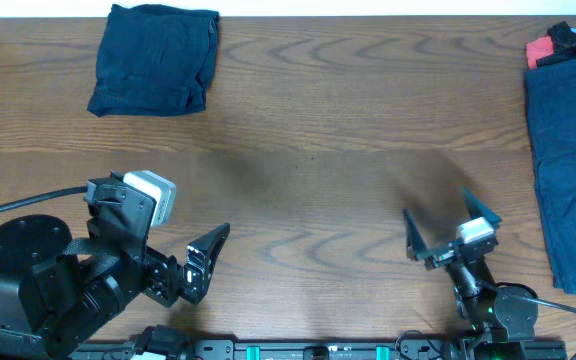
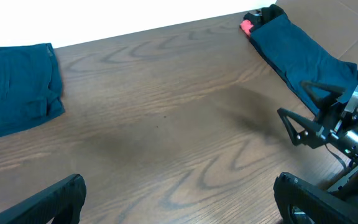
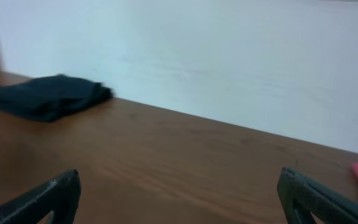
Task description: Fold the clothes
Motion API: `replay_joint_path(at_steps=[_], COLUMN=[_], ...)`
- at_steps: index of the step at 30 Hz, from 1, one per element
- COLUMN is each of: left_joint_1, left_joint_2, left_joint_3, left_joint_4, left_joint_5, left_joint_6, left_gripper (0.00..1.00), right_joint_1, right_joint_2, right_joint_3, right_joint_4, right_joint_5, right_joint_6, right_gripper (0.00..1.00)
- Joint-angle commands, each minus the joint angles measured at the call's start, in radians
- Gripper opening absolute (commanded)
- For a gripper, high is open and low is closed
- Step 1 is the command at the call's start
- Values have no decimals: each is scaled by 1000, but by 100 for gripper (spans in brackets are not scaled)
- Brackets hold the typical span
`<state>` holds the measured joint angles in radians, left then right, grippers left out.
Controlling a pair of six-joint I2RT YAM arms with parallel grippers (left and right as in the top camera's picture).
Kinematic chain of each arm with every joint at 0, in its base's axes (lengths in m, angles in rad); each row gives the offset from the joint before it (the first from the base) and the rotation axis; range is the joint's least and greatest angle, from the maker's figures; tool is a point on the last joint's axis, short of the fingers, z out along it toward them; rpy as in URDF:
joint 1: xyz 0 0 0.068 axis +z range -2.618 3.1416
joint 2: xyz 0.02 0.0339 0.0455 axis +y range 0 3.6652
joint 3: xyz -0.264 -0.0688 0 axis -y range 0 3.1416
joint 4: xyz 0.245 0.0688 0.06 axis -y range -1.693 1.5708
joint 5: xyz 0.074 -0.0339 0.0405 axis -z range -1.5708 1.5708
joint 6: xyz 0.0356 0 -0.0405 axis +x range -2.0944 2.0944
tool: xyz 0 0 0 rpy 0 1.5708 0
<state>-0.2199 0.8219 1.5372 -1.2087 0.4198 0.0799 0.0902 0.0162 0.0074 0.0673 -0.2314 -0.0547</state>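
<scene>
Overhead, a folded navy garment [image 1: 155, 60] lay at the table's [image 1: 318, 150] far left corner and a spread garment [image 1: 571, 170] lay along its right edge. The right wrist view showed barely a sliver of that one. The left gripper [image 2: 179, 186] and right gripper [image 1: 436, 203] gaped wide, empty.

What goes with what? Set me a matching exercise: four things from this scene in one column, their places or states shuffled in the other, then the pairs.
Things:
1. folded dark garment
2. unfolded blue garment
3. red cloth
4. right gripper

Places or states:
A. spread along the right edge of the table
B. open and empty, at the near edge
C. far side, towards the left
D. far right corner, only a small part showing

Pairs: 1-C, 2-A, 3-D, 4-B
</scene>
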Motion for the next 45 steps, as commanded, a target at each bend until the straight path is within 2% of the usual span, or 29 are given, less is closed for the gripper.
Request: replay_joint_path(at_steps=[1,7,36,45], left_joint_1=[-4,-4,-4,-4], left_joint_2=[0,0,0,0], left_joint_3=[6,6,6,-2], left_joint_4=[-3,-3,-3,-153], left_joint_5=[10,10,10,14], left_joint_6=[14,14,14,5], left_gripper=[98,98,98,98], right_joint_1=[16,16,12,12], right_joint_2=[-11,-11,-11,-11], right_joint_3=[-2,-2,-2,-2], right_joint_4=[-8,-143,-138,-138], right_joint_5=[154,175,175,175], right_joint_6=[21,22,24,24], right_gripper=[99,99,99,99])
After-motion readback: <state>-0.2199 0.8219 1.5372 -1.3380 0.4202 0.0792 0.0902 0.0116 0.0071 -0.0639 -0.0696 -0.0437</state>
